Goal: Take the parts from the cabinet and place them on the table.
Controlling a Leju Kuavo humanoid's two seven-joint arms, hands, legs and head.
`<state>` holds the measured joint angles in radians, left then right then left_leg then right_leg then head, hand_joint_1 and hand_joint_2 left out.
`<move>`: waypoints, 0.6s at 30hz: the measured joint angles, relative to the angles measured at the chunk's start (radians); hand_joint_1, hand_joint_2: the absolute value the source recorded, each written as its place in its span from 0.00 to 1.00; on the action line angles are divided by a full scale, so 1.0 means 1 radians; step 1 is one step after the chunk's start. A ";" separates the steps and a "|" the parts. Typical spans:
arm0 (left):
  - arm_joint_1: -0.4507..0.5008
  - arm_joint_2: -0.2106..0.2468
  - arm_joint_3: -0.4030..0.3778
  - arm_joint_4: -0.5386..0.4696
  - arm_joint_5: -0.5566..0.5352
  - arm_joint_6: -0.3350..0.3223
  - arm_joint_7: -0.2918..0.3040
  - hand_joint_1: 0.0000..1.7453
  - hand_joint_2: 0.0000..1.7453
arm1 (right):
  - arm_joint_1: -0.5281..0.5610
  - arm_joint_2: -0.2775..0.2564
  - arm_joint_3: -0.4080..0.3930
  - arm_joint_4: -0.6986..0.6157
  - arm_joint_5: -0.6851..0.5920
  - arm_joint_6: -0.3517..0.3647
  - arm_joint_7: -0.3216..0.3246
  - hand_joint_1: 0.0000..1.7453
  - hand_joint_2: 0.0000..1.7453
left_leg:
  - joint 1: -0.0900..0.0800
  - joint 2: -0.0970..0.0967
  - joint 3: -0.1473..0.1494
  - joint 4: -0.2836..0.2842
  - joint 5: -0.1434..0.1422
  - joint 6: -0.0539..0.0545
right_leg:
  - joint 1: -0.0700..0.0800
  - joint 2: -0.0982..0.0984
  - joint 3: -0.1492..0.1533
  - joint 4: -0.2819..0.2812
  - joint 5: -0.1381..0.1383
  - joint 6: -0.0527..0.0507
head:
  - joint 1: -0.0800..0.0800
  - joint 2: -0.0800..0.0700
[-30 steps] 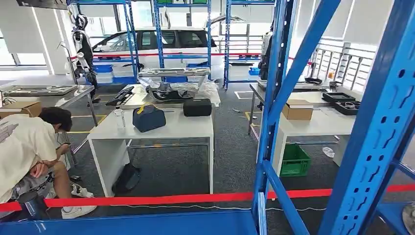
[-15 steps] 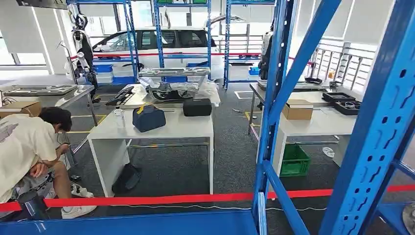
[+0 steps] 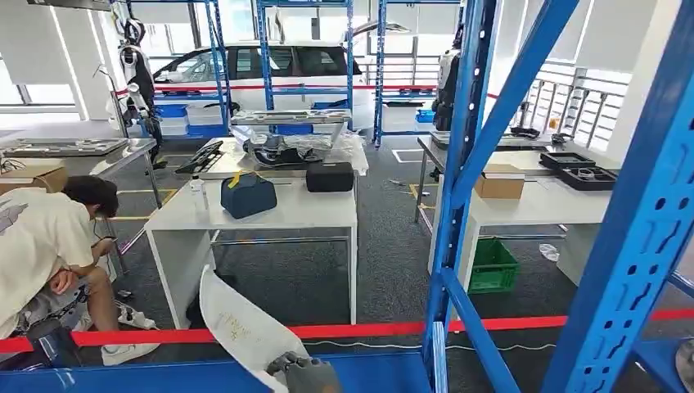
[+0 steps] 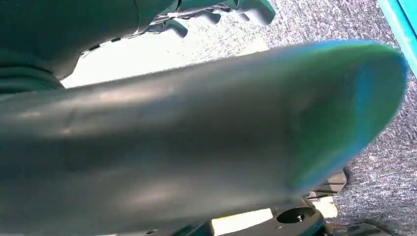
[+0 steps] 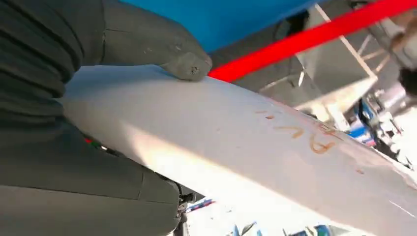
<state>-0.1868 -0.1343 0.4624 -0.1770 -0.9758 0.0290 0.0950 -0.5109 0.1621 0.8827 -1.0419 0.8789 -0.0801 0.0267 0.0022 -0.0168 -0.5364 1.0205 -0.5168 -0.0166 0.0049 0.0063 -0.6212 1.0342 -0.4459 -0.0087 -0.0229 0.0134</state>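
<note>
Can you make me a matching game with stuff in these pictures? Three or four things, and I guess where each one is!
Things:
1. white part
2. dark blue bag
3. green crate
4. cardboard box

Places:
A. on the floor under the right-hand table
B. on top of the right-hand table
C. held in the right hand
D. on the middle white table

Pairs: 1-C, 2-D, 3-A, 4-B

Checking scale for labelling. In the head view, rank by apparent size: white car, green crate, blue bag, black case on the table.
1. White car, though farthest away.
2. Green crate and blue bag look alike; not ranked.
3. Black case, slightly smaller than the bag.
</note>
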 joint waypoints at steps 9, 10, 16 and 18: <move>0.000 0.002 0.005 0.000 -0.002 -0.001 -0.008 0.00 0.00 | 0.037 -0.017 -0.035 -0.074 -0.025 -0.029 -0.052 1.00 1.00 | 0.000 0.000 0.000 0.000 0.000 0.000 | 0.000 0.000 0.000 0.000 0.000 0.000 | 0.000 0.000; 0.000 0.003 0.007 0.000 -0.002 -0.002 -0.008 0.00 0.00 | 0.037 -0.017 -0.037 -0.074 -0.027 -0.029 -0.055 1.00 1.00 | 0.000 0.000 0.000 0.000 0.000 0.000 | 0.000 0.000 0.000 0.000 0.000 0.000 | 0.000 0.000; 0.000 0.003 0.009 0.000 -0.008 -0.005 0.003 0.00 1.00 | 0.037 -0.017 -0.038 -0.071 -0.044 -0.034 -0.080 1.00 1.00 | 0.000 0.000 0.000 0.000 0.000 0.000 | 0.000 0.000 0.000 0.000 0.000 0.000 | 0.000 0.000; 0.000 0.003 0.012 0.000 0.000 -0.005 0.006 0.00 1.00 | 0.036 -0.017 -0.038 -0.066 -0.053 -0.036 -0.090 1.00 1.00 | 0.000 0.000 0.000 0.000 0.000 0.000 | 0.000 0.000 0.000 0.000 0.000 0.000 | 0.000 0.000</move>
<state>-0.1867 -0.1308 0.4745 -0.1770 -0.9758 0.0240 0.1015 -0.4746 0.1453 0.8446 -1.1082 0.8255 -0.1163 -0.0629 0.0023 -0.0169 -0.5368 1.0203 -0.5168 -0.0166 0.0049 0.0060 -0.6211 1.0343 -0.4459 -0.0087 -0.0229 0.0133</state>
